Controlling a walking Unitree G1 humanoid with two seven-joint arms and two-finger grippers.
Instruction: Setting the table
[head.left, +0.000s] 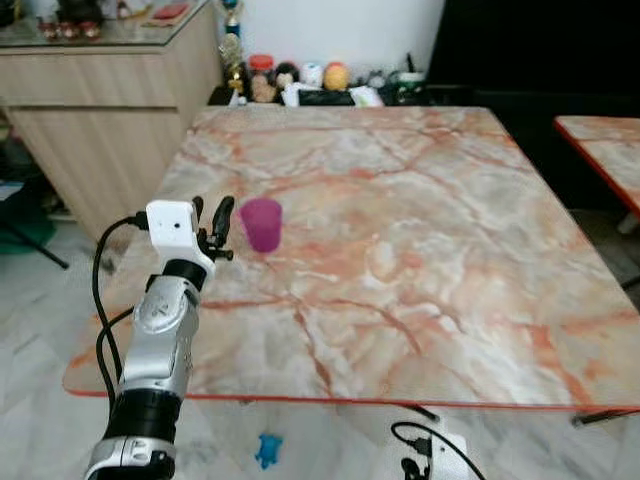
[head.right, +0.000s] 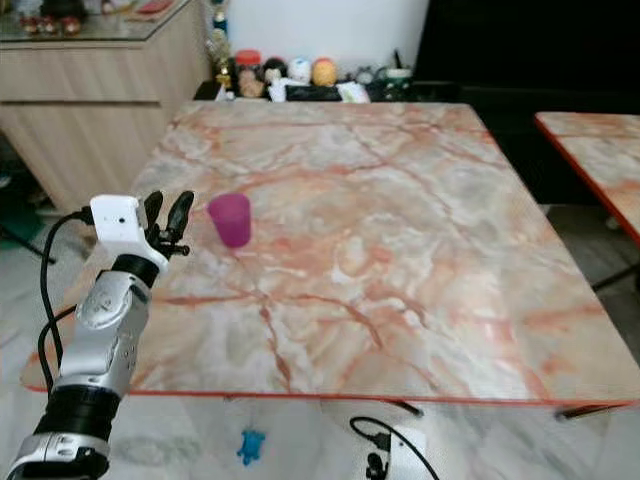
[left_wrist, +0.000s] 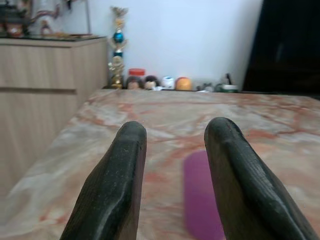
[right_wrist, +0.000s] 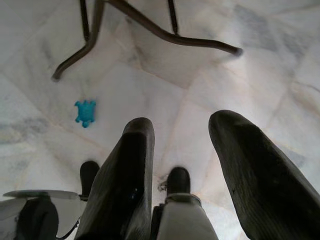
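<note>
left claw (head.left: 212, 222) hovers apart at nine o'clock of the cup (head.left: 262, 224) on the bench (head.left: 400, 260); right claw (right_wrist: 185, 165) hangs apart.

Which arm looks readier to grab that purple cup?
Probably left: the left gripper hovers open over the table beside the purple cup. The right gripper hangs low, pointing at the floor.

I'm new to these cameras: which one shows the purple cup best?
The left eye view: the whole purple cup stands upright on the marble table. The right eye view matches; the left wrist view shows a blurred part.
</note>
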